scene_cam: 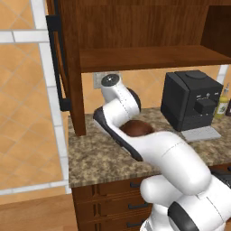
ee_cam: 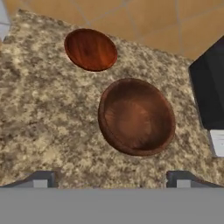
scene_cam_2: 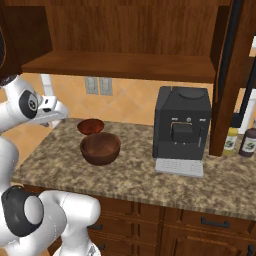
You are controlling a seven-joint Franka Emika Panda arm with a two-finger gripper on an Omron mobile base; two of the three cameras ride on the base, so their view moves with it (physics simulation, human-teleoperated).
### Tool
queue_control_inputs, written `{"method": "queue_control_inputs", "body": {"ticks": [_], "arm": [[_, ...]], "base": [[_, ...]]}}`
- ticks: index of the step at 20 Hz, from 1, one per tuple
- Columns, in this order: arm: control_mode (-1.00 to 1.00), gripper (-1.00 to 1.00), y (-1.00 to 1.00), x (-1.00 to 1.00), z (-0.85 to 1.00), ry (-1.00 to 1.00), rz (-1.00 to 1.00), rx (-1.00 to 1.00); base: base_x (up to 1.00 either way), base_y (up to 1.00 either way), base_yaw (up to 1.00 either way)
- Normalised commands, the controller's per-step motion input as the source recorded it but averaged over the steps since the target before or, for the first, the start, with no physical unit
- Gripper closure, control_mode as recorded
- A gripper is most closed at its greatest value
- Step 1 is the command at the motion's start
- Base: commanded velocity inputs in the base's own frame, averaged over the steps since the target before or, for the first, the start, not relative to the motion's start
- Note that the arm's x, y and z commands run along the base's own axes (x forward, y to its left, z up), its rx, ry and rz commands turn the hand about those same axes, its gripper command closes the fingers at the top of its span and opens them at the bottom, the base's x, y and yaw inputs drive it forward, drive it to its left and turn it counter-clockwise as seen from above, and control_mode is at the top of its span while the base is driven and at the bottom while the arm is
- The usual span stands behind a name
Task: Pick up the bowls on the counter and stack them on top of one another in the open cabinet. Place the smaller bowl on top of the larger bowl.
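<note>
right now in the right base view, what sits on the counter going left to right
smaller bowl → larger bowl → coffee machine → yellow bottle → dark bottle

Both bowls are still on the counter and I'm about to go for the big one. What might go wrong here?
The smaller bowl sits close beside the larger bowl, so the open gripper may nudge it. The coffee machine stands near the lift path. The cabinet shelf is low overhead, so the bowl could clip its edge.

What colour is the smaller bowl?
Reddish-brown, glossy; the smaller bowl shows best in the hand view.
</note>
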Motion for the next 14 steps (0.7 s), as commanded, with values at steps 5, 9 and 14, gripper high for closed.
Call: {"method": "queue_control_inputs", "body": {"ticks": [5, 9, 14], "arm": [[-1.00, -1.00, 0.47, 0.46, -0.65, 0.05, 0.02, -0.27], [-1.00, -1.00, 0.18, 0.56, -0.50, 0.11, 0.04, -0.12], [-1.00, -1.00, -0.26, 0.59, -0.08, 0.03, 0.08, 0.01]], "base": [[0.00, 0.00, 0.00], [0.00, 0.00, 0.00], [0.00, 0.00, 0.00]]}}
